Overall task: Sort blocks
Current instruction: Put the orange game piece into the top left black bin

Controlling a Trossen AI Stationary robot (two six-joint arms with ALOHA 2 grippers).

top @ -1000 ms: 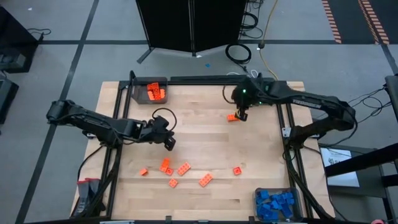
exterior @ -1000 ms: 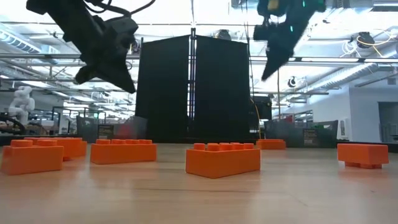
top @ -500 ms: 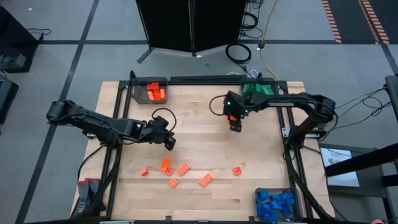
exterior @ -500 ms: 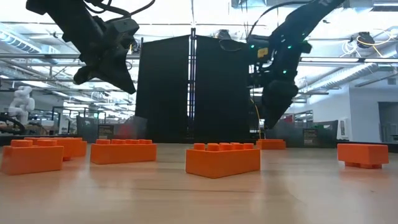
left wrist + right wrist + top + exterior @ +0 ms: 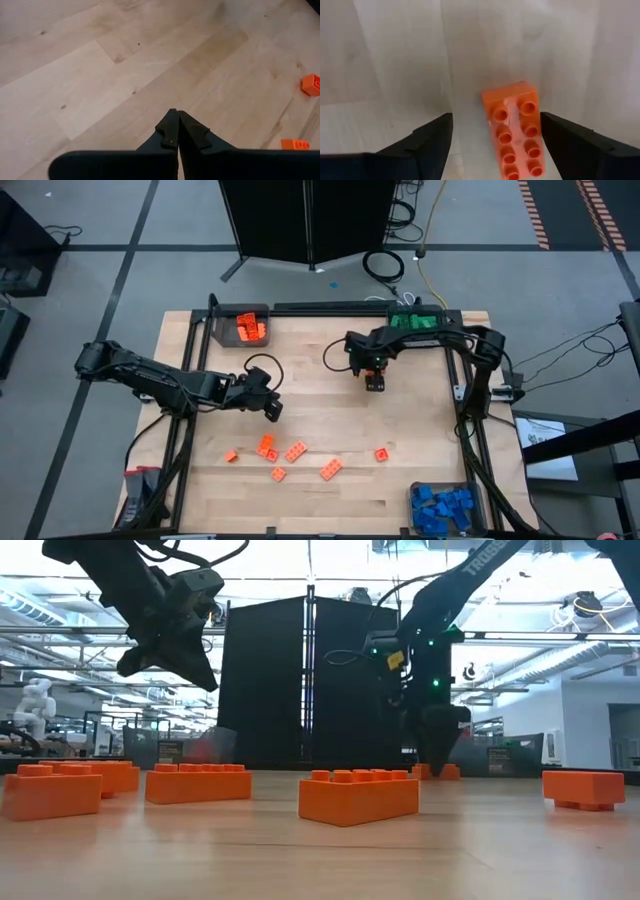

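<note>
Right gripper (image 5: pixel 375 383) now sits low over the upper middle of the table (image 5: pixel 320 490), having come almost straight down from where it hung a second ago. Its fingers (image 5: pixel 427 142) stand spread apart, with an orange oblong block (image 5: pixel 514 127) lying studs-up on the wood between them and touching neither; a second ago the jaws were shut on nothing. In the low view the gripper (image 5: pixel 437 745) has come down to table level, the orange block (image 5: pixel 437 771) showing just behind its tips. Left gripper (image 5: pixel 272 411) hangs over the left middle of the table, unchanged in place, fingers (image 5: pixel 172 127) pressed together on nothing. Loose orange blocks (image 5: pixel 282 452) lie scattered along the near side as before, one single (image 5: pixel 381 454) apart to the right. Orange blocks fill the back-left bin (image 5: pixel 250 328); blue blocks (image 5: pixel 441 508) fill the near-right bin.
</note>
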